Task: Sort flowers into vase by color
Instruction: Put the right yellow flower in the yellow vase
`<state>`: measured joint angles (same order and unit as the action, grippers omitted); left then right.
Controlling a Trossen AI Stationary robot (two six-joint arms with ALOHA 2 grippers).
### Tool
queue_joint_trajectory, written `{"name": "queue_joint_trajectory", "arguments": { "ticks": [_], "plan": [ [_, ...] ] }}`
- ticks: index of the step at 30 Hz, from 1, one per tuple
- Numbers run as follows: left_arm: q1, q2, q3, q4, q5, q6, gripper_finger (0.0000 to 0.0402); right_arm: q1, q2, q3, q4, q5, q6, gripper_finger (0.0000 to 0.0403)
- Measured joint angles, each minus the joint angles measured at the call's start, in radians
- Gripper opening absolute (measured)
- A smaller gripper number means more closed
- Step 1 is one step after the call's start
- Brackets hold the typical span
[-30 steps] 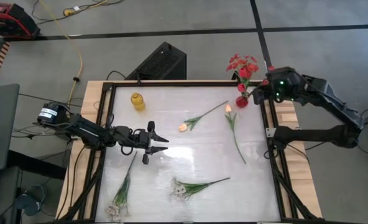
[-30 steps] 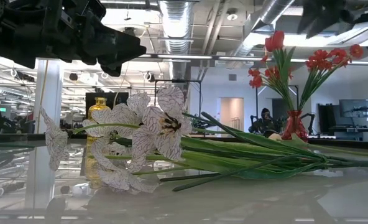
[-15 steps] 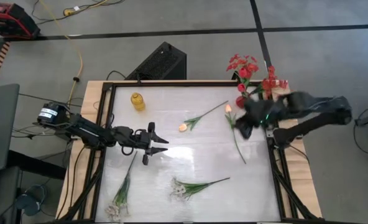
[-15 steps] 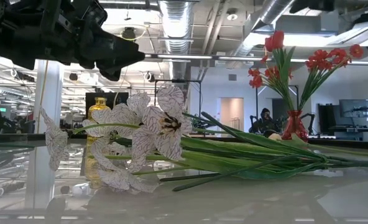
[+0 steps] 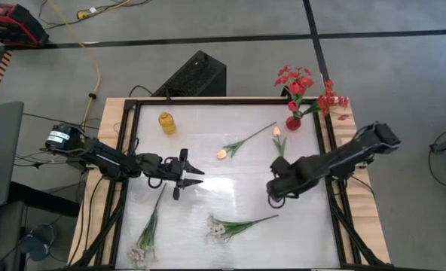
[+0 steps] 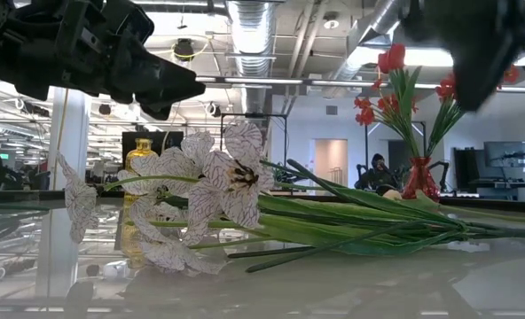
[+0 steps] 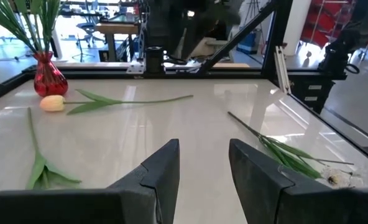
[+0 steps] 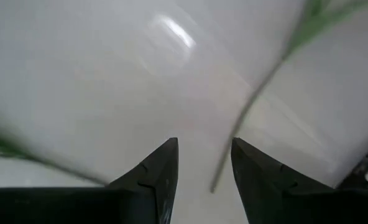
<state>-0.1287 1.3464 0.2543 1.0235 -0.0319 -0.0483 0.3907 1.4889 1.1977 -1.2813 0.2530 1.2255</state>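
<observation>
Tulip stem [image 5: 287, 167] under right gripper [image 5: 274, 191], jaws apart, empty: thin stalk may slip. Left gripper [image 5: 195, 175] apart too.

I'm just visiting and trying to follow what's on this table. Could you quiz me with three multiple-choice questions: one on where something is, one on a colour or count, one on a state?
1. Where does the yellow bottle stand?
A. far left part of the table
B. beside the red vase
C. on the floor

2. What colour is the vase that already holds flowers?
A. blue
B. red
C. clear

3. What is the right claw doing?
A. gripping a stem
B. open above the table
C. inside the vase

Answers: 1 A, the overhead view shows it there; 2 B, its red body shows; 3 B, its fingers stand apart, nothing between them.
</observation>
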Motion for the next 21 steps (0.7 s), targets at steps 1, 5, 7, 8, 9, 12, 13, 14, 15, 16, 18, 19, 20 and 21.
{"name": "queue_joint_trajectory", "arguments": {
  "ticks": [1,5,7,8,9,12,13,14,15,16,18,19,20,21],
  "plan": [
    [0.000,0.000,0.000,-0.001,0.000,0.000,0.0128,-0.017,0.005,-0.034,0.008,-0.011,0.001,0.0173],
    [0.000,0.000,0.000,-0.004,0.000,0.000,0.0128,-0.115,-0.005,-0.190,0.102,-0.039,0.000,0.0173],
    [0.000,0.000,0.000,-0.004,0.000,0.000,0.0128,-0.175,-0.026,-0.266,0.185,-0.040,-0.004,0.0173],
    [0.000,0.000,0.000,-0.004,0.000,0.000,0.0128,-0.206,-0.039,-0.302,0.231,-0.040,-0.014,0.0173],
    [0.000,0.000,0.000,-0.005,0.000,0.001,0.0128,-0.236,-0.051,-0.338,0.279,-0.040,-0.023,0.0173],
    [0.001,0.000,0.000,-0.005,0.000,0.001,0.0128,-0.317,-0.069,-0.431,0.396,-0.032,-0.030,0.0173],
    [0.001,0.000,0.000,-0.005,0.000,0.002,0.0128,-0.339,-0.070,-0.456,0.419,-0.026,-0.037,0.0173],
    [0.001,0.000,0.000,-0.006,0.000,0.002,0.0128,-0.358,-0.070,-0.474,0.440,-0.023,-0.048,0.0173],
    [0.001,0.000,0.000,-0.008,0.000,0.002,0.0128,-0.373,-0.070,-0.494,0.468,-0.018,-0.063,0.0173],
    [0.001,0.000,0.000,-0.011,0.000,0.002,0.0128,-0.386,-0.070,-0.511,0.504,-0.020,-0.078,0.0173],
    [0.001,0.000,0.000,-0.018,-0.001,0.002,0.0128,-0.403,-0.067,-0.535,0.564,-0.033,-0.100,0.0173],
    [0.001,0.000,0.000,-0.019,-0.001,0.002,0.0128,-0.409,-0.067,-0.544,0.584,-0.043,-0.105,0.0173],
    [0.001,0.000,0.000,-0.020,-0.002,0.003,0.0128,-0.411,-0.068,-0.549,0.597,-0.051,-0.107,0.0171],
    [0.001,0.000,0.000,-0.021,-0.002,0.008,0.0128,-0.412,-0.069,-0.553,0.602,-0.059,-0.108,0.0169]
  ]
}}
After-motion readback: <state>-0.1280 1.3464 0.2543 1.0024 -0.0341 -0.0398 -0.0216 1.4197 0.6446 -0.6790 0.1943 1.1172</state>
